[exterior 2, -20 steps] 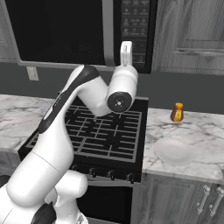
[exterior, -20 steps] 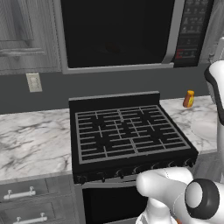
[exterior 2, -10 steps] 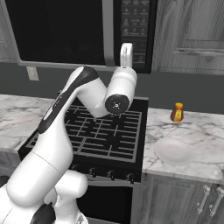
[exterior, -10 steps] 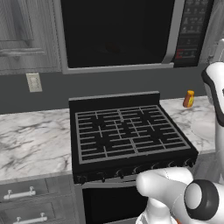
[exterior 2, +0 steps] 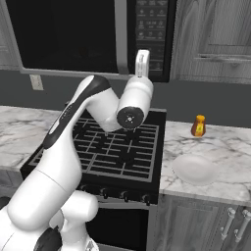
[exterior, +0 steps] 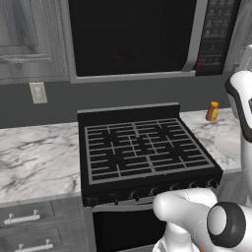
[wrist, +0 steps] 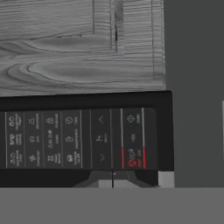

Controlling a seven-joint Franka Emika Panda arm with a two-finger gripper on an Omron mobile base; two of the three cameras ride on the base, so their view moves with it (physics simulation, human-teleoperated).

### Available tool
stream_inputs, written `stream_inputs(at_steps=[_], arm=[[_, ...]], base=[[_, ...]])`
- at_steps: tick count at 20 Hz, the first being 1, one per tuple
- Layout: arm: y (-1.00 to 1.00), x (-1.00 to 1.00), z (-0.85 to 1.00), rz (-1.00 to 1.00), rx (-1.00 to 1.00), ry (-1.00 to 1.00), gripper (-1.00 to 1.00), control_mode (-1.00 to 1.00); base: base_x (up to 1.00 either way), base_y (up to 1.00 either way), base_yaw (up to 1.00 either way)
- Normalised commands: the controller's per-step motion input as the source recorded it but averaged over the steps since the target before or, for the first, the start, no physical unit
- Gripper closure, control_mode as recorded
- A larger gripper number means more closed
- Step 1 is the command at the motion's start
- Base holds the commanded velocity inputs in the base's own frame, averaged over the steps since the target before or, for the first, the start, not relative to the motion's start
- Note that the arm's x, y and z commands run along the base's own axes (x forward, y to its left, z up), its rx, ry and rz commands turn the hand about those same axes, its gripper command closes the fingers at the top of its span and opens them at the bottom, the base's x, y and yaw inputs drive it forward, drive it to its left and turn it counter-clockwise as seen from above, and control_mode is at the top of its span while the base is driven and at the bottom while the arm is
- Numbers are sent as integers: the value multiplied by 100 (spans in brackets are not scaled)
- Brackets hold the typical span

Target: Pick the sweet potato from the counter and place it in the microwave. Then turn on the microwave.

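Observation:
The microwave (exterior 2: 68, 34) hangs above the stove with its black glass door closed. Its dark button panel (exterior 2: 152, 34) sits at the right end, also seen in the left base view (exterior: 216, 29). My gripper (exterior 2: 142, 53) points up at the lower part of that panel, fingers shut with nothing between them. In the hand view the shut gripper (wrist: 113, 181) sits just under the button panel (wrist: 78, 140), close to a red button strip (wrist: 132, 157). The sweet potato is hidden. The marble counter (exterior 2: 225, 147) flanks the stove.
A black grated stovetop (exterior 2: 122, 147) lies under the arm. On the right counter stand a white plate (exterior 2: 195, 169) and an orange bottle (exterior 2: 198, 126) with a yellow cap. Grey wood cabinets (exterior 2: 215, 39) sit beside the microwave. A wall outlet (exterior: 38, 92) is at left.
The arm's wrist has sunk slightly and shifted a little; the shut gripper has stayed at the microwave's button panel.

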Motion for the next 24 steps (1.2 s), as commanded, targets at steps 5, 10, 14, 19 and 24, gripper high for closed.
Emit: stream_inputs(at_steps=[5,10,14,19,24], arm=[[0,3,-2,0,3,0,100,-100],[0,4,-4,0,3,0,100,-100],[0,10,-5,0,3,0,100,-100],[0,10,-5,0,3,0,100,-100],[0,11,-7,0,2,0,100,-100]], base=[[0,0,0],[0,0,0],[0,0,0],[0,0,0],[0,0,0]])
